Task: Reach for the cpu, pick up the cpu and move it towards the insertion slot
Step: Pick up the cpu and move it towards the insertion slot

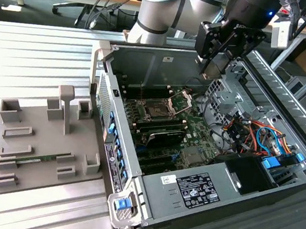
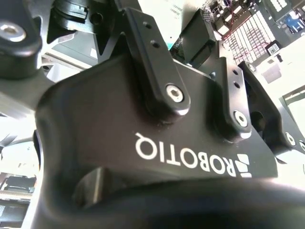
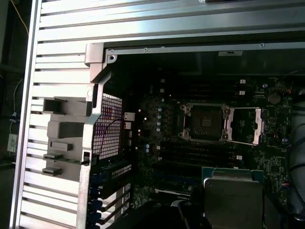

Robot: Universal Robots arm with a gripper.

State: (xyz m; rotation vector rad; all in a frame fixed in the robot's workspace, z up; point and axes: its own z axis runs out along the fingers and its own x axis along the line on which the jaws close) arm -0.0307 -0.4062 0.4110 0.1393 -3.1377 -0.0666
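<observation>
The cpu (image 3: pixel 233 195), a pale metallic square on a green rim, hangs close to the camera in the first wrist view, above the motherboard. My gripper (image 1: pixel 210 70) is shut on it, high over the back right of the open computer case. The insertion slot (image 3: pixel 206 121) is a square socket with a dark centre, and its silver load plate (image 3: pixel 245 125) is swung open beside it. In the exterior view the slot (image 1: pixel 156 110) lies below the gripper and toward that view's left. The black gripper body (image 2: pixel 143 133) shows in the second wrist view.
A grey plastic tray (image 1: pixel 42 145) with recesses and posts sits on the ribbed metal table, left of the case in the exterior view, and holds a green memory stick (image 1: pixel 34 161). Case walls (image 1: pixel 104 80), black memory slots (image 1: pixel 162 132), cables (image 1: pixel 257 134) and a power supply (image 1: pixel 194 190) surround the slot.
</observation>
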